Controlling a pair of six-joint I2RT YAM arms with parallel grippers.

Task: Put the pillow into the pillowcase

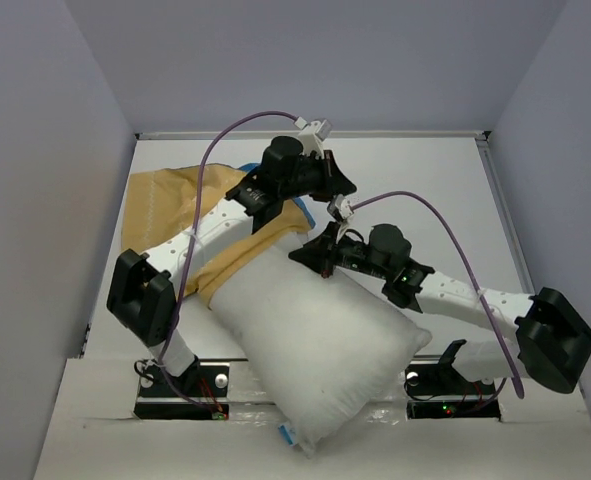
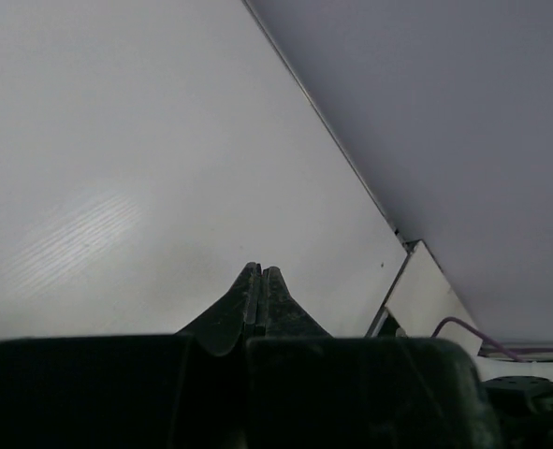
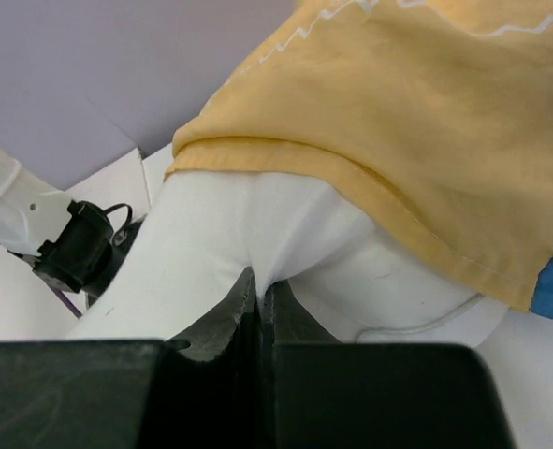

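From above, the large plump white fabric pillow [image 1: 320,345] lies slantwise across the near half of the white counter [image 1: 425,170], its near corner hanging over the front edge between the two arm bases. Its far end meets the thin mustard-yellow fabric pillowcase [image 1: 170,200], which lies crumpled at the back left with a little blue showing behind it. Most of the pillow is outside the case. The left arm reaches over the pillowcase, and its left pincer [image 1: 345,187] is above bare counter just past the cloth. The right pincer [image 1: 322,258] sits at the pillow's far edge, right beside the yellow hem.

In the left wrist view, the left pincer [image 2: 260,281] has its two dark fingers pressed together with nothing between them. Only the white counter [image 2: 117,187] and the grey wall [image 2: 444,112] lie ahead.

In the right wrist view, the right pincer [image 3: 259,292] is closed tightly on a small fold of the white pillow [image 3: 220,229], which puckers up from the tips. The pillowcase [image 3: 426,112] drapes over the pillow's end just behind, its stitched yellow hem lying across the white fabric, with blue cloth at the right margin.
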